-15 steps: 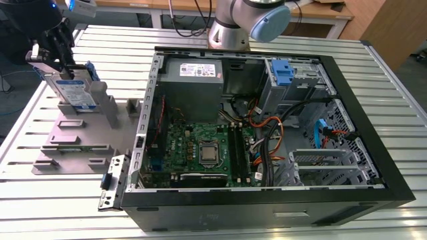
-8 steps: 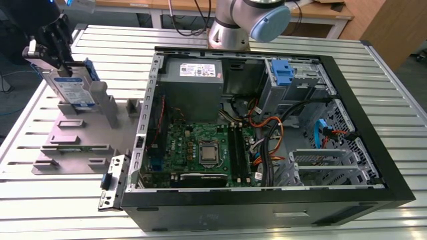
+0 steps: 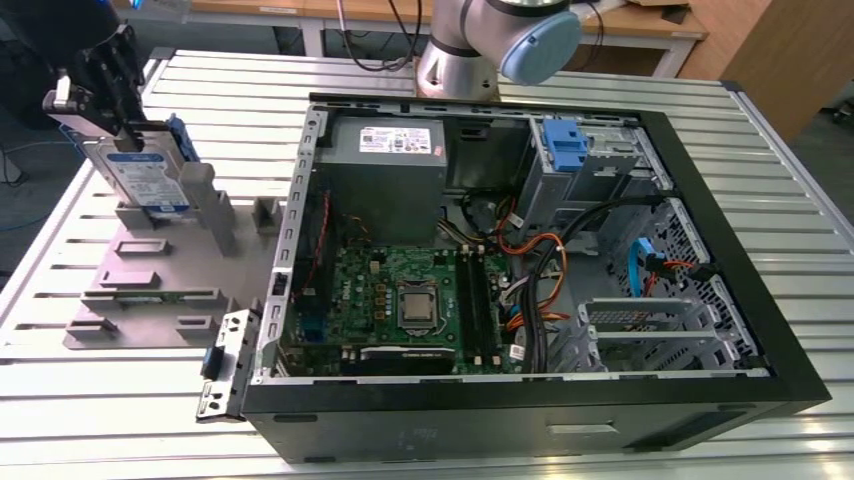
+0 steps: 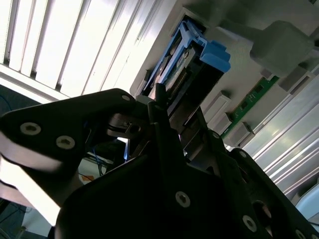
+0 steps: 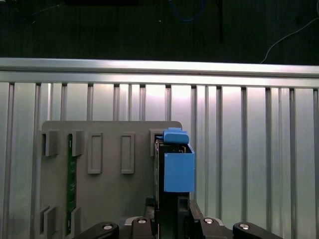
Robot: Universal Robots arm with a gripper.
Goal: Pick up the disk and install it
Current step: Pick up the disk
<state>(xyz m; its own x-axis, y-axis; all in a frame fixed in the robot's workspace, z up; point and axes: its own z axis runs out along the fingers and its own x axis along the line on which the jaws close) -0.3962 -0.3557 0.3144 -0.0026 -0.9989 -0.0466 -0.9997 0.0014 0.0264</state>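
A table [image 3: 107, 400] of ribbed silver metal slats carries everything. Beyond its far edge stand wooden benches [image 3: 267, 8] over a dark floor.

Near the table's edge at the exterior view's left lies one grey fixture plate [image 3: 147, 250] with raised blocks and slots. One disk [image 3: 144, 180] stands upright on edge at the plate's far end, its white-and-blue label facing the camera and a blue rail along its side. One black gripper [image 3: 118, 135] comes down over the disk's top, its fingers pressed onto the two flat faces and pinching it. Both wrist views show the disk's blue rail [image 4: 202, 57] [image 5: 177, 172] between the fingers, just above the plate. One green memory strip [image 3: 154, 296] lies in a slot nearer the plate's front.

Past the table's middle sits one open black computer case [image 3: 761, 300], lying on its side. It holds one grey power supply [image 3: 387, 170] at the back and one green motherboard [image 3: 400, 290] in front. Two blue plastic parts are further toward the exterior view's right: a bracket [image 3: 566, 148] at the back and a smaller clip [image 3: 645, 265] among the cables.

The arm's silver base [image 3: 461, 60] rises at the table's far edge, behind the case
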